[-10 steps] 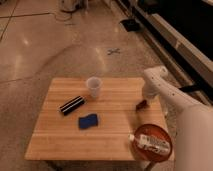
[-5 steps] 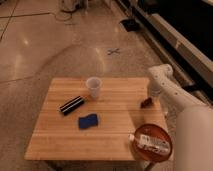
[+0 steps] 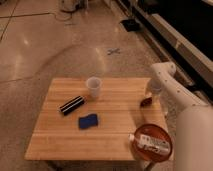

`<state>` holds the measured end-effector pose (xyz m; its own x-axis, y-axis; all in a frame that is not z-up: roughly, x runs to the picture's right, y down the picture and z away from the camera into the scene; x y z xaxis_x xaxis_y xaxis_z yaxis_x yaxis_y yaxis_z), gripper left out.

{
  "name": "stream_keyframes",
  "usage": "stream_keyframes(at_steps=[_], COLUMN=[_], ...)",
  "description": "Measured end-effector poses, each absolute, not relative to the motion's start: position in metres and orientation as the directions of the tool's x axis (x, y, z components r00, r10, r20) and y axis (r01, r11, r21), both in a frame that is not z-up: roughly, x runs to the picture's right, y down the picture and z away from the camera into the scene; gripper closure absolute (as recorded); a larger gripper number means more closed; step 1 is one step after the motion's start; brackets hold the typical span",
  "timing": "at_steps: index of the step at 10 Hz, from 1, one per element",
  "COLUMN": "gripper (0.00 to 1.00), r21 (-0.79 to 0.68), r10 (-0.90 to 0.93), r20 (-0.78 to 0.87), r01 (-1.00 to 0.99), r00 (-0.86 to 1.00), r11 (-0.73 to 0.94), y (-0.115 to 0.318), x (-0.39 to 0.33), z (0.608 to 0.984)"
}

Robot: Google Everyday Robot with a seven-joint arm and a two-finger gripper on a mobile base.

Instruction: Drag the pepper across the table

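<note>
Over a speckled stone floor (image 3: 50,45) stands the striped plank table (image 3: 110,137), and near its right edge my gripper (image 3: 151,93) hovers over the small, tapered dark red pepper (image 3: 146,101), though whether it's closed I cannot tell.

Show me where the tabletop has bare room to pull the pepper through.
The pepper lies near the table's right edge, under the gripper. Bare wood runs leftward between the cup and the bowl, and along the front edge below the blue sponge. Crowded: left-centre, where sponge and black bar sit, and the front right corner.
</note>
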<state>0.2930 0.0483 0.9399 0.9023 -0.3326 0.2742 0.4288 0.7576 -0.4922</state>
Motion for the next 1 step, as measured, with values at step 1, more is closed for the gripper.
stream_keyframes(at_steps=[1], gripper=[0.26], r21=[-0.492], r10=[-0.330], r20=[0.278], r01=[0.429], r00=[0.902], r11=[0.758], y=[0.0485], x=[0.2924], z=[0.9395])
